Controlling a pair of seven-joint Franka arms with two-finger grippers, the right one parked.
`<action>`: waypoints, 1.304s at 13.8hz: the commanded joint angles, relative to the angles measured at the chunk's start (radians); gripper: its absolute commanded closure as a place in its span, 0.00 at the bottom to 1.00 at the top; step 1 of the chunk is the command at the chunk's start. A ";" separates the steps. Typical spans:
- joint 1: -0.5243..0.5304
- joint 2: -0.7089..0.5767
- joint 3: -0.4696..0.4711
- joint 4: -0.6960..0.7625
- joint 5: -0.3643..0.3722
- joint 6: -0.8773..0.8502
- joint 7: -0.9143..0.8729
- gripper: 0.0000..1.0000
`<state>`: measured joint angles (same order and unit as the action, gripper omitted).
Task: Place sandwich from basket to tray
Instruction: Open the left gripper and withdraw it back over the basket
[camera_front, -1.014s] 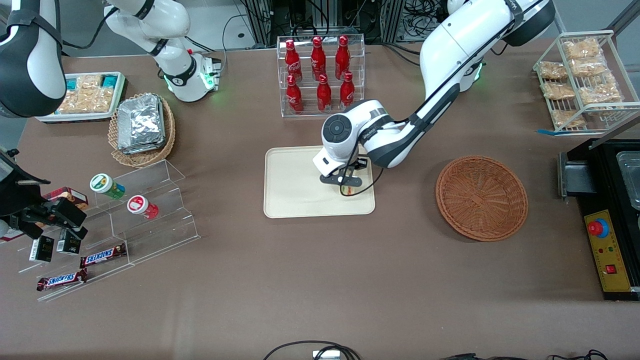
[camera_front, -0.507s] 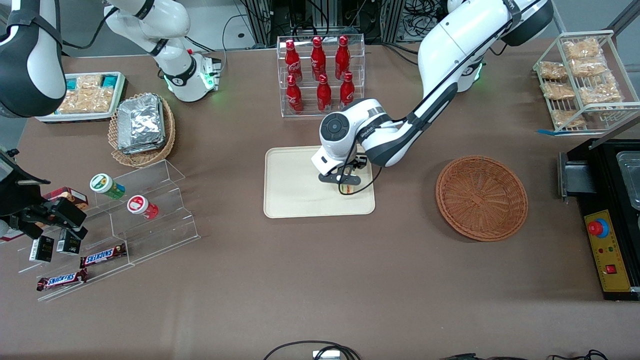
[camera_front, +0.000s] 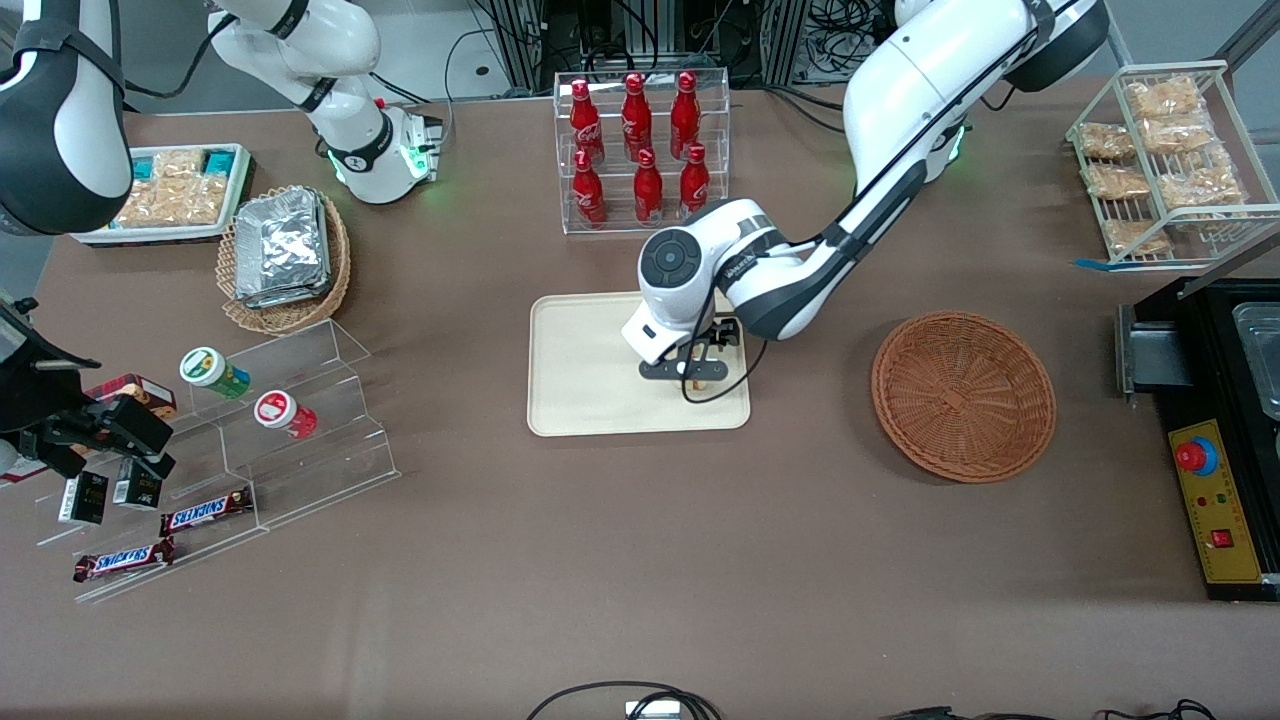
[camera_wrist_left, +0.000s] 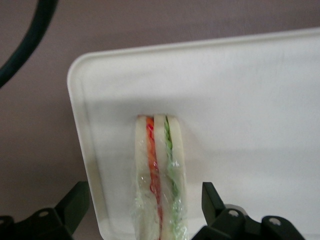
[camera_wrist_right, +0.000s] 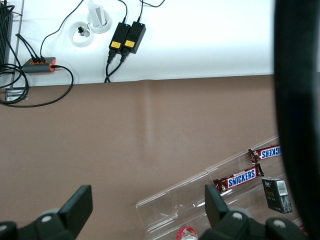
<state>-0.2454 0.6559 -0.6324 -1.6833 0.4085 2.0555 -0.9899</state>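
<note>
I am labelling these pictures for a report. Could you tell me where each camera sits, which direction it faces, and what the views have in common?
Front view: high above the table, facing down at the robots; both arms show, the gripper open over the tray, the basket beside it.
Left wrist view: on the working arm's wrist, looking down past its fingers at the sandwich lying on the tray.
Right wrist view: on the parked arm's wrist, looking down at Snickers bars.
Shared: front and left wrist views show the tray; front and right wrist, the Snickers bars.
</note>
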 joint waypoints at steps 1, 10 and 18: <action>0.041 -0.015 0.007 0.042 0.001 -0.046 -0.035 0.01; 0.282 -0.163 0.007 0.111 0.018 -0.274 -0.018 0.00; 0.474 -0.324 0.008 0.128 -0.086 -0.442 0.385 0.00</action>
<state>0.1762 0.3954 -0.6204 -1.5497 0.3720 1.6538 -0.7179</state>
